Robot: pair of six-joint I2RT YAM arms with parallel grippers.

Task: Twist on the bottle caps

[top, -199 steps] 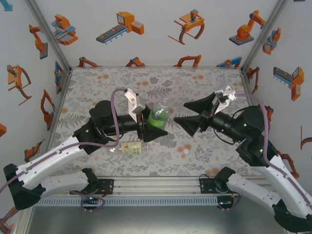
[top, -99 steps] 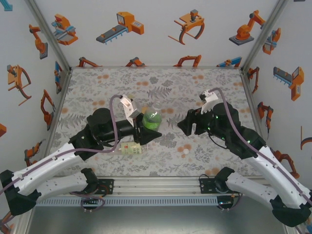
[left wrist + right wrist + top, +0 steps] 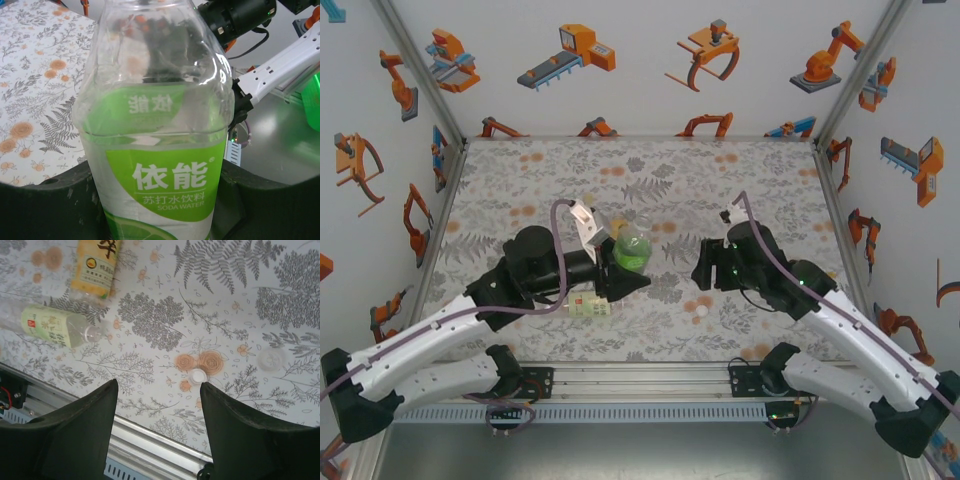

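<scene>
Clear plastic with a green label, the green-label bottle (image 3: 161, 170) stands roughly upright, pinched at its lower body between the dark fingers (image 3: 47, 210) of the left gripper (image 3: 625, 262), which is closed tight on it; its mouth runs off the top of the left wrist view, so I cannot tell whether it is capped. Taking the pale-label bottle (image 3: 590, 305) as the mark: the green-label bottle is just beyond it, on the side away from the arm bases and a little to the right; the pale-label bottle itself lies on its side on the floral cloth (image 3: 165, 315), its bare neck pointing right, with no cap on it; the yellow-orange bottle (image 3: 97, 265) lies just beside it on the far side. The white cap (image 3: 198, 376) sits on the cloth well to the right of the pale-label bottle, next to two orange blotches; a second cap (image 3: 271, 359), fainter and paler, lies further right still. The right gripper (image 3: 157, 385) hangs above the cloth to the right of the pale-label bottle, its jaws apart with nothing between them; the white cap shows just by its right finger, untouched; the metal rail (image 3: 150, 432) runs below.
</scene>
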